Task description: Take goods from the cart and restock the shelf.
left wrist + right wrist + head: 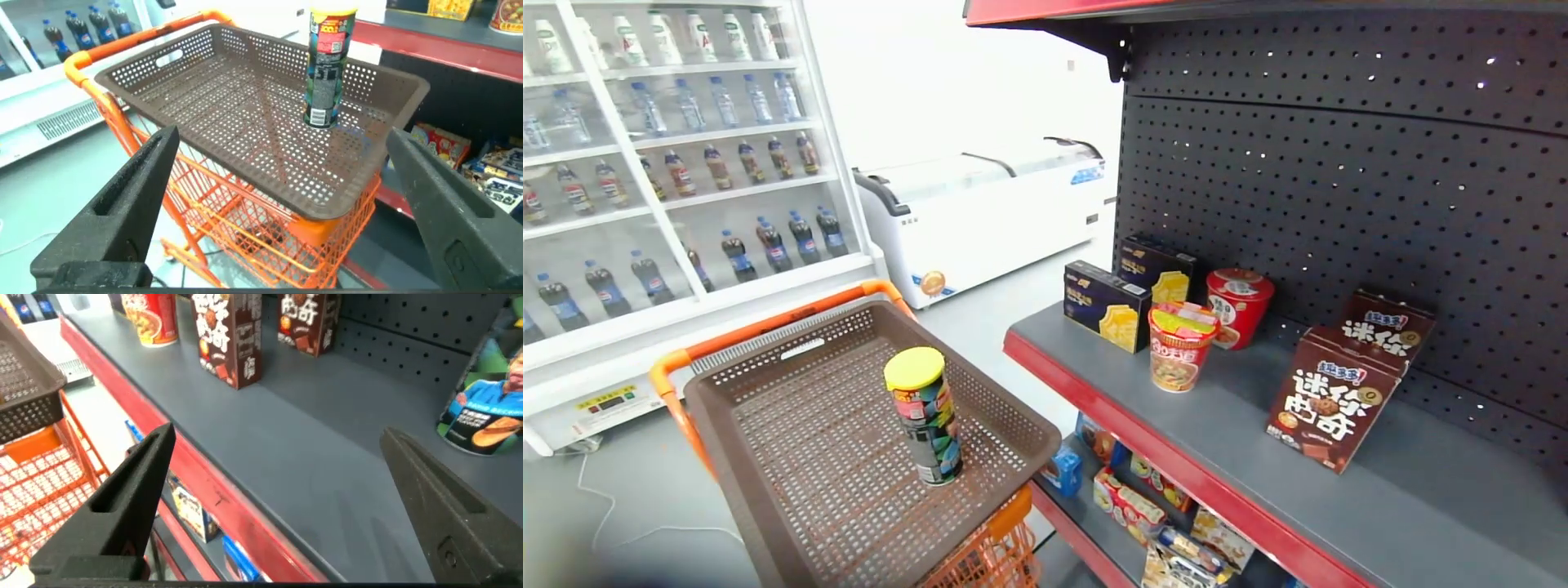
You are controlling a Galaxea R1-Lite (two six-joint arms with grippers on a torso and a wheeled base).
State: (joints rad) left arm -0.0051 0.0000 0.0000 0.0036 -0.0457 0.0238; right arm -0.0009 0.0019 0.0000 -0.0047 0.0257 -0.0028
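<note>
Here, the left gripper (pixel 280 135) points toward the cart (pixel 768 327) with its fingers spread wide and nothing between them. The cart's brown basket (pixel 809 457) carries one can (pixel 923 416) with a yellow lid, standing upright near the basket edge that faces the shelf (pixel 1339 506). The right gripper (pixel 278 433) is likewise spread and empty, over the shelf's red front edge. On the grey shelf board, two dark boxes (pixel 1107 306) stand at the end nearest the cart. Two cups (pixel 1180 347) stand just beside them, and two brown boxes (pixel 1331 404) farther along, one behind the other toward the back panel. A blue can (pixel 482 400) stands upright near the back panel, well apart from the brown boxes.
</note>
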